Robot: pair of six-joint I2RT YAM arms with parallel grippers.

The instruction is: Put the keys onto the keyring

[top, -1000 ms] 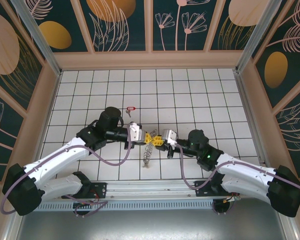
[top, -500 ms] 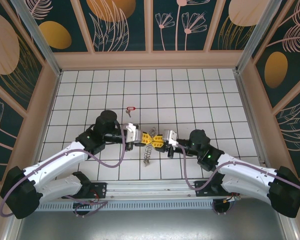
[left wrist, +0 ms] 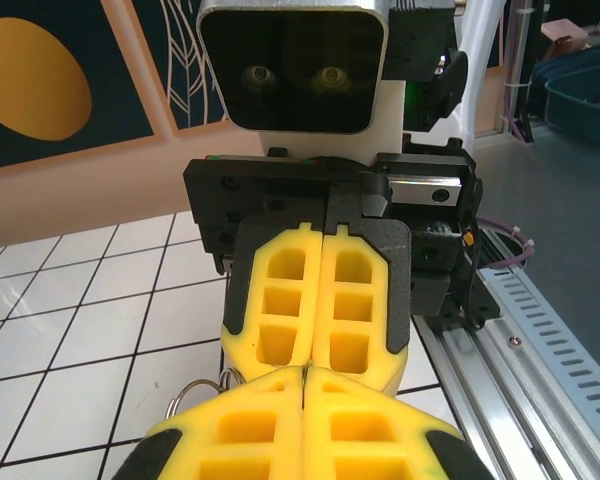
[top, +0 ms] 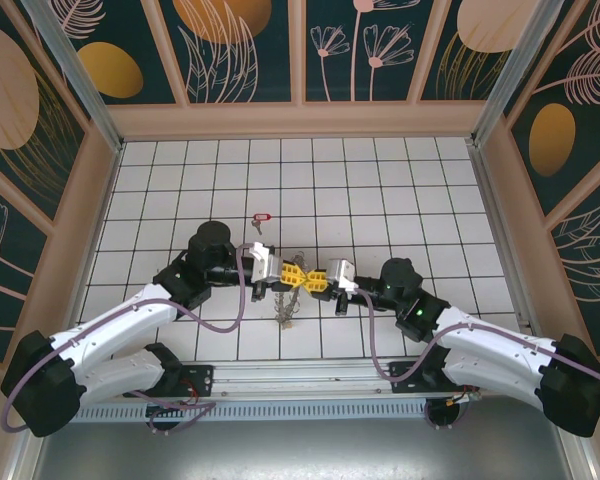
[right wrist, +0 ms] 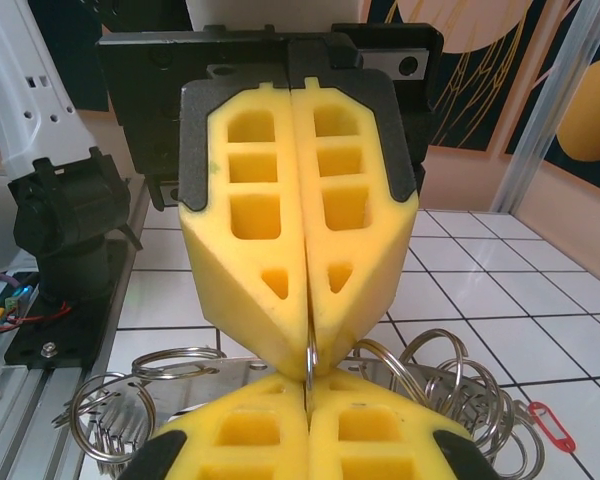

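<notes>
Left pincer point(top: 288, 271) and right pincer point(top: 315, 277) remain clenched tip to tip on the keyring point(top: 286, 308), which has drifted slightly leftward and hangs over the table point(top: 400, 190). The key point(top: 259, 218) lies untouched, well behind. Judgement: threading not begun.

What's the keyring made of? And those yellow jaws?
The keyring looks like bare silvery metal, likely steel. Its thin wire loops gleam and catch the light. The jaws look like moulded plastic or rubber, matte yellow with hollow pockets. I can't tell whether they are hard or soft.
</notes>
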